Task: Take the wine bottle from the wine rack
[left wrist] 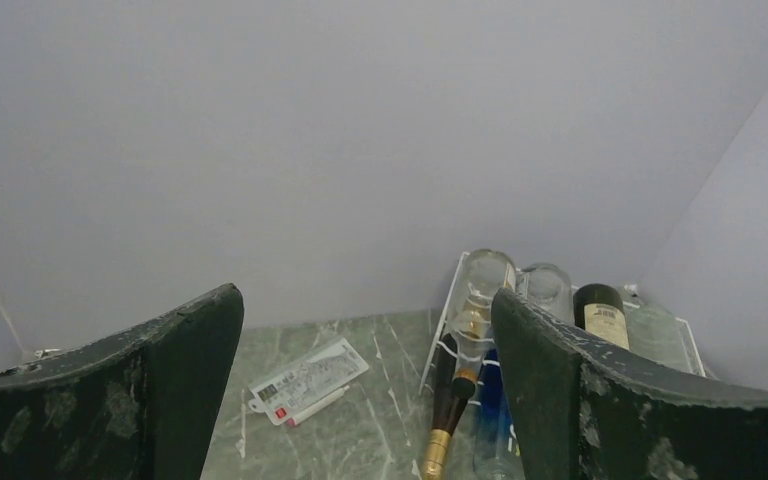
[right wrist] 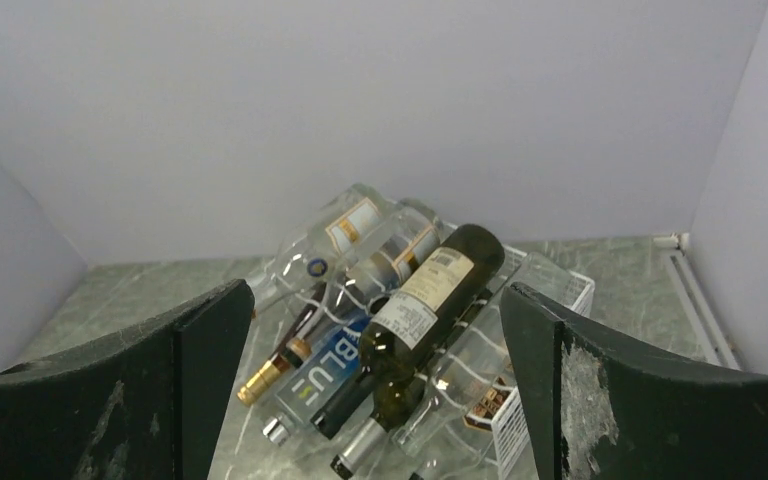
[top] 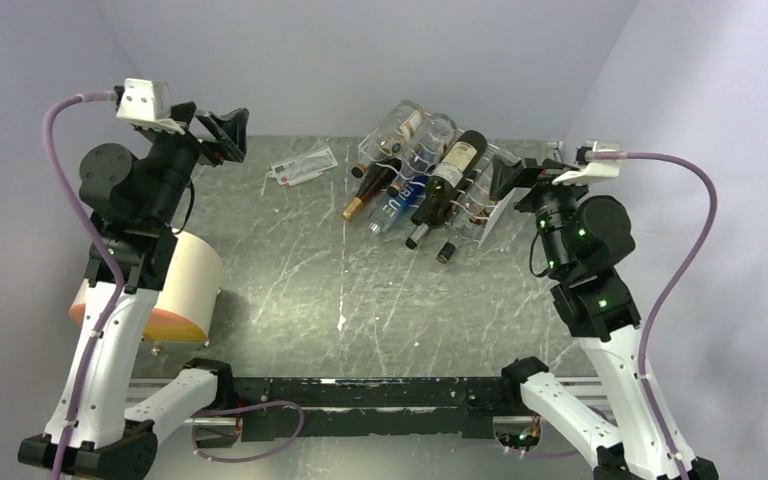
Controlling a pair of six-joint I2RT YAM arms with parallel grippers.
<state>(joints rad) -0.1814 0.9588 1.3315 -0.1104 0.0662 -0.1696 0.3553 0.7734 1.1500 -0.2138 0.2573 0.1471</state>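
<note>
The white wire wine rack (top: 501, 214) stands at the back right of the table, tilted, with several bottles lying in it. It also shows in the right wrist view (right wrist: 552, 282) and the left wrist view (left wrist: 441, 330). A dark wine bottle (top: 451, 174) with a white label lies on top, neck toward the front; it also shows in the right wrist view (right wrist: 430, 298) and the left wrist view (left wrist: 600, 310). My right gripper (top: 513, 181) (right wrist: 375, 290) is open and empty just right of the rack, facing the bottles. My left gripper (top: 224, 134) (left wrist: 365, 295) is open and empty, raised at the back left.
A dark bottle with a gold-foil neck (top: 368, 196), a clear bottle with a blue label (top: 396, 205) and clear bottles fill the rack. A clear bottle's neck with a small black cap (top: 447, 252) sticks out in front of it. A white packet (top: 303, 165) lies at the back. A cream cylinder (top: 186, 286) lies under my left arm.
</note>
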